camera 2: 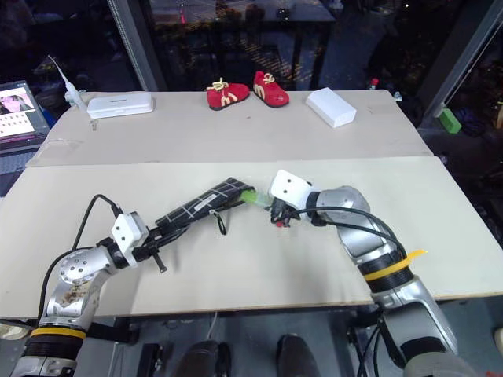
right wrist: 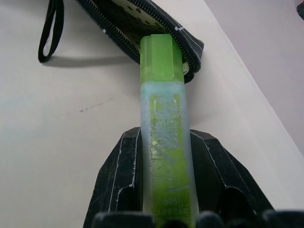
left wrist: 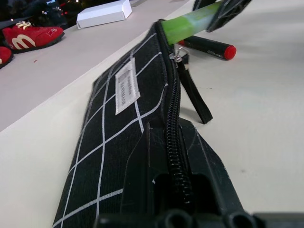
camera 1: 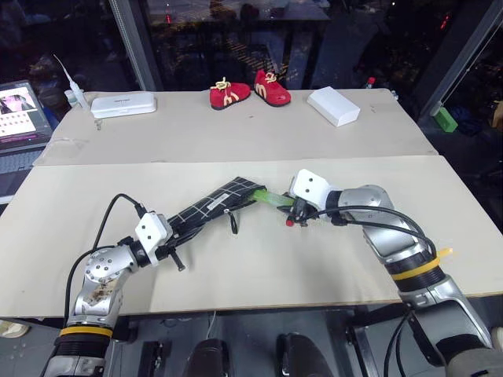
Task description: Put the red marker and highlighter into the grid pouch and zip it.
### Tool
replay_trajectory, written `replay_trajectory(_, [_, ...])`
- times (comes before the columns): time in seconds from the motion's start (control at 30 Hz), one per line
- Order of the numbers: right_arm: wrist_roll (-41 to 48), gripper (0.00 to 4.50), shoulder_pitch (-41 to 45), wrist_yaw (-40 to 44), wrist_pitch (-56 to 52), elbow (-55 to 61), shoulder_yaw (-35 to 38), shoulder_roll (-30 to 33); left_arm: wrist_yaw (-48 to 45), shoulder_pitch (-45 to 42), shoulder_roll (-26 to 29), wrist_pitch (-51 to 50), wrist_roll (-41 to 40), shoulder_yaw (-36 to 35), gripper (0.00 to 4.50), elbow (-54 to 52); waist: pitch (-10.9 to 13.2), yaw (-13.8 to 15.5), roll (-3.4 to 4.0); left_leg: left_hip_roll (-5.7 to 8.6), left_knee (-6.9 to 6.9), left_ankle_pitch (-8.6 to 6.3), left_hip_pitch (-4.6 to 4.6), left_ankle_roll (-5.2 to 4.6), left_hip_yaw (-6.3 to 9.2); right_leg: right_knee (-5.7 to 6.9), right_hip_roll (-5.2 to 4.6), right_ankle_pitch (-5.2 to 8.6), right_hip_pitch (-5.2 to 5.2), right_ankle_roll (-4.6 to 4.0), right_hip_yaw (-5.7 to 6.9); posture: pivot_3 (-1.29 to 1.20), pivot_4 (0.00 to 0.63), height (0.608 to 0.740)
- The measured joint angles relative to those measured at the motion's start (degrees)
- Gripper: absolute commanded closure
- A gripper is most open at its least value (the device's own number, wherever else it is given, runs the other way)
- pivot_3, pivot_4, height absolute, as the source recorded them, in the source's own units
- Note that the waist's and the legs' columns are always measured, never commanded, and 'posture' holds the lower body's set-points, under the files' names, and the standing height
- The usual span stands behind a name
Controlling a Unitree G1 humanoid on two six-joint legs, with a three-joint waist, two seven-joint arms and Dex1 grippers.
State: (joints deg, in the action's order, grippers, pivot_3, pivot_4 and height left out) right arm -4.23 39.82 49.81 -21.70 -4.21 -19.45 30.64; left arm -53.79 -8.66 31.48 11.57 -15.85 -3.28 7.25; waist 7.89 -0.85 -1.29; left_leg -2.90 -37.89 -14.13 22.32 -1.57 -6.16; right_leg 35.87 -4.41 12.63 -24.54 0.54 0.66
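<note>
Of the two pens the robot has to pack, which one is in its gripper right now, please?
The highlighter, the light-green translucent one, is clamped in the right gripper with its cap at the grid pouch's open mouth. The red marker lies on the table.

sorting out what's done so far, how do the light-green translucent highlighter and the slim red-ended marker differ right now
The light-green translucent highlighter is clamped in the right gripper, its cap at the open mouth of the black grid-lined fabric pouch; the slim red-ended marker lies loose on the table beside that mouth. The highlighter is wide and flat, the marker thin and dark in the middle. Neither is inside the pouch yet.
</note>
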Motion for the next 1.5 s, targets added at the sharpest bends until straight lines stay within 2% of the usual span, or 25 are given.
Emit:
replay_trajectory(0.2, [-4.2, 3.45, 2.1, -0.4, 2.1, -1.0, -2.9, -1.6, -0.7, 0.0, 0.0, 0.1, 0.0, 0.1, 4.50, 0.0, 0.0, 0.0, 0.00, 0.00, 0.00, 0.00, 0.01, 0.00, 0.00, 0.00, 0.00, 0.00, 0.00, 0.00, 0.01, 0.00, 0.150, 0.740])
replay_trajectory(0.53, [-16.0, 3.45, 3.0, -4.9, 14.1, -4.7, -12.5, -6.2, -1.5, 0.0, 0.0, 0.6, 0.0, 0.1, 4.50, 0.5, 0.0, 0.0, 0.00, 0.01, 0.00, 0.00, 0.00, 0.01, -0.04, 0.03, 0.00, 0.00, -0.02, 0.00, 0.00, 0.00, 0.150, 0.740])
replay_trajectory(0.67, [-17.2, 3.45, 5.4, -7.2, 22.1, -7.9, -13.0, -9.2, -1.5, 0.0, 0.1, 0.7, 0.0, 0.1, 4.50, 0.6, 0.0, -0.1, 0.00, -0.02, 0.00, 0.00, 0.00, 0.01, -0.04, 0.04, 0.01, 0.00, -0.03, 0.00, 0.02, 0.00, 0.150, 0.740])
replay_trajectory(0.93, [-16.9, 3.45, 6.0, -8.3, 30.1, -11.7, -11.5, -11.9, -1.4, 0.0, 0.1, 0.8, 0.0, -0.3, 4.50, 0.6, 0.0, 0.0, 0.00, -0.01, 0.00, 0.01, -0.01, 0.01, -0.05, 0.04, -0.01, 0.00, -0.02, 0.00, 0.02, 0.00, 0.150, 0.740])
replay_trajectory(1.0, [-16.8, 2.45, 6.0, -8.3, 30.4, -12.0, -11.2, -12.1, -1.4, 0.0, 0.1, 0.9, 0.0, -0.3, 4.50, 0.6, 0.0, 0.0, 0.00, -0.02, 0.00, 0.01, 0.00, 0.01, -0.05, 0.05, 0.00, 0.00, -0.02, -0.01, 0.02, 0.00, 0.150, 0.740])
replay_trajectory(1.07, [-15.6, 1.91, 6.0, -8.0, 30.6, -12.1, -10.2, -12.0, -1.4, 0.2, 0.1, 0.9, 0.0, -0.3, 4.50, 0.6, 0.0, 0.0, 0.01, -0.02, 0.00, 0.01, 0.00, 0.01, -0.05, 0.06, 0.00, 0.00, -0.03, -0.01, 0.02, 0.00, 0.150, 0.740])
replay_trajectory(1.17, [-14.8, 0.75, 5.9, -7.7, 30.8, -12.1, -9.1, -11.8, -1.4, 0.2, -0.1, 0.9, 0.0, -0.3, 4.50, 0.6, 0.0, -0.1, 0.00, -0.02, 0.00, 0.01, -0.01, 0.01, -0.05, 0.07, -0.01, -0.01, -0.03, -0.01, 0.01, 0.00, 0.150, 0.740])
replay_trajectory(1.2, [-14.8, 0.55, 5.9, -8.2, 31.2, -12.2, -8.8, -11.8, -1.4, 0.2, -0.2, 0.9, 0.0, -0.3, 4.50, 0.6, 0.0, -0.1, 0.01, -0.02, 0.00, 0.01, -0.01, 0.01, -0.05, 0.07, -0.01, -0.01, -0.03, -0.01, 0.01, 0.00, 0.150, 0.740])
replay_trajectory(1.23, [-14.7, 0.16, 5.9, -8.3, 31.2, -12.2, -8.7, -11.7, -1.4, 0.2, -0.2, 0.9, 0.0, -0.3, 4.50, 0.6, 0.0, -0.1, 0.00, -0.02, 0.00, 0.01, -0.02, 0.01, -0.05, 0.08, -0.01, -0.01, -0.03, -0.01, 0.01, 0.00, 0.150, 0.740])
replay_trajectory(1.27, [-14.6, 0.03, 5.9, -8.3, 31.2, -12.2, -8.5, -11.6, -1.3, 0.2, -0.4, 0.8, 0.0, -0.3, 4.50, 0.6, 0.0, -0.1, 0.00, -0.02, 0.00, 0.01, -0.02, 0.01, -0.05, 0.08, 0.00, -0.01, -0.03, -0.01, 0.01, 0.00, 0.150, 0.740])
replay_trajectory(1.5, [-8.6, 0.03, 3.6, -2.6, 30.8, -10.8, -5.1, -7.8, -0.8, 0.1, -1.0, -2.3, -2.3, -0.4, 4.50, 0.5, 0.0, 0.0, 0.00, -0.02, 0.00, 0.01, 0.00, 0.01, -0.04, 0.05, -0.02, -0.01, -0.02, -0.01, 0.01, 0.00, 0.150, 0.740])
